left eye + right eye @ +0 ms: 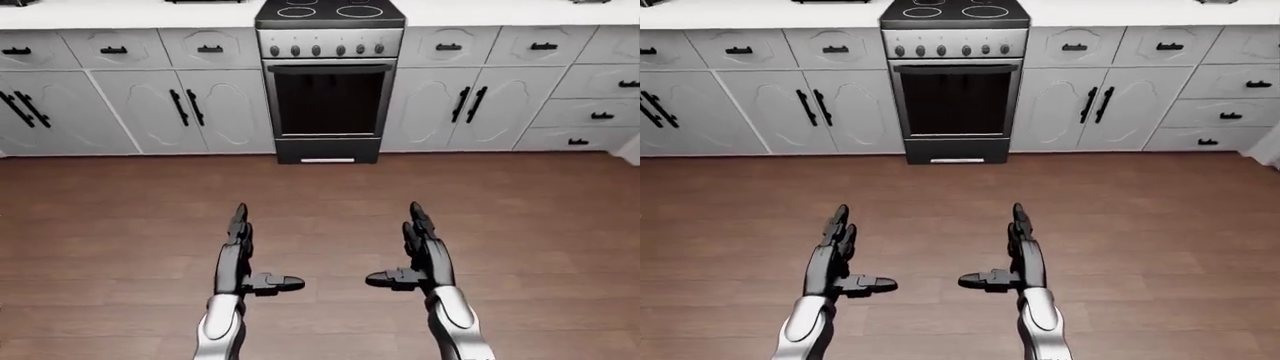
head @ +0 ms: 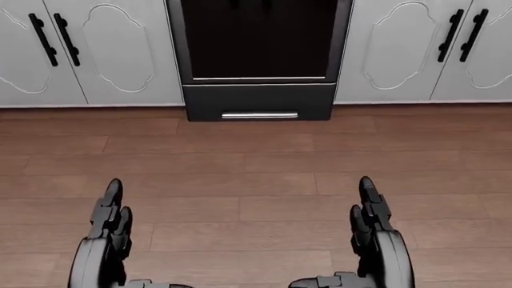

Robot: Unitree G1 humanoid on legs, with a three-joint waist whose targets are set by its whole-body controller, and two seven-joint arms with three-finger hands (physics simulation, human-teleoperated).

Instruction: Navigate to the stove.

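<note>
The stove (image 1: 328,82) stands at the top middle of the left-eye view, set into white cabinets. It has a black cooktop (image 1: 329,12) with ring burners, a row of knobs (image 1: 325,50) and a dark oven door (image 1: 328,101). Its lower door and drawer fill the top of the head view (image 2: 257,60). My left hand (image 1: 245,259) and right hand (image 1: 415,255) are both open and empty, fingers pointing toward the stove, held over the wood floor well short of it.
White cabinets with black handles flank the stove on the left (image 1: 180,109) and right (image 1: 470,105), under a white countertop (image 1: 130,13). Drawers (image 1: 600,97) stand at the far right. Brown wood floor (image 1: 320,195) lies between me and the stove.
</note>
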